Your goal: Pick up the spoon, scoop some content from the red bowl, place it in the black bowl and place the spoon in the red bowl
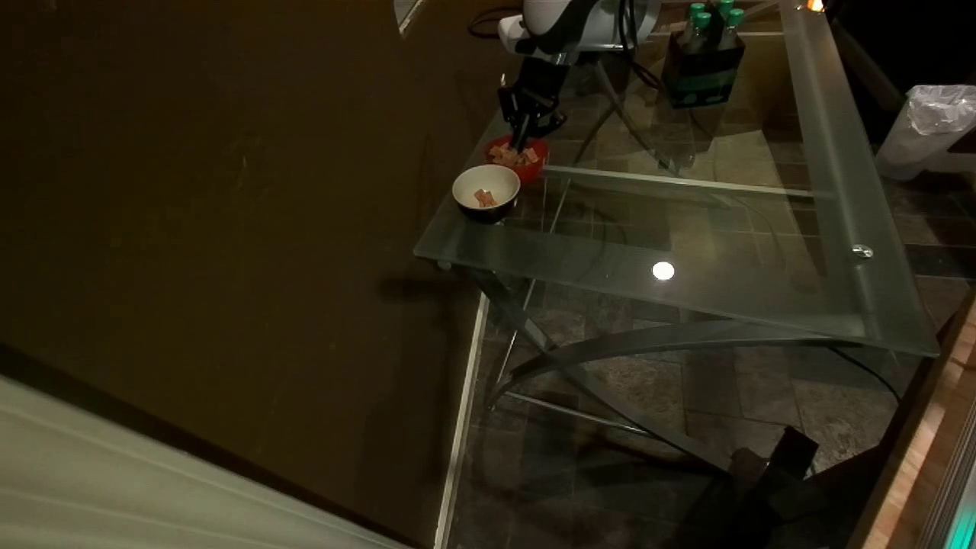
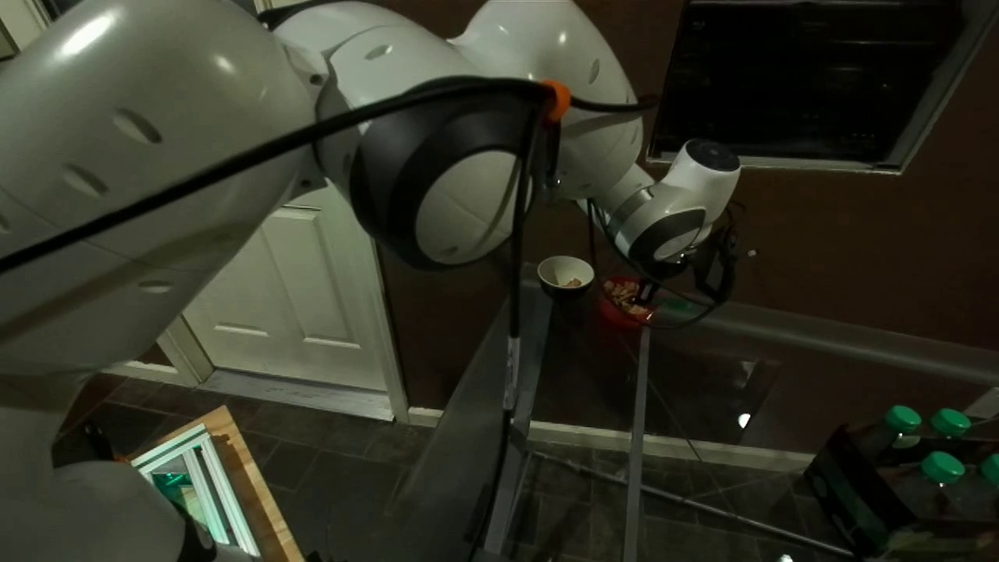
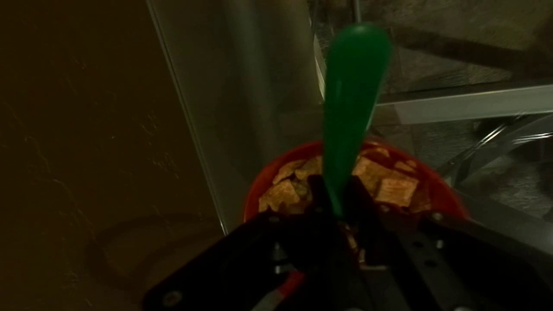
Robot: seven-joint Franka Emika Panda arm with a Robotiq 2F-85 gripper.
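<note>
We counted one red bowl, one black bowl; our hand gripped one spoon, green handle toward wrist-view twelve o'clock.

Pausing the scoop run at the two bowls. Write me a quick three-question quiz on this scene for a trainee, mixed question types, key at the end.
1. True or false: the black bowl and the red bowl both hold tan pieces.
2. Multiple choice: what does the gripper hold? A) a green-capped bottle; B) the red bowl's rim; C) the spoon, by its green handle.
3. Judgement: which task step is likely left, and why?

Key
1. True; the red bowl holds more.
2. C.
3. Probably letting go of the spoon in the red bowl: a few pieces already lie in the black bowl, and the gripper is at the red bowl.
</note>
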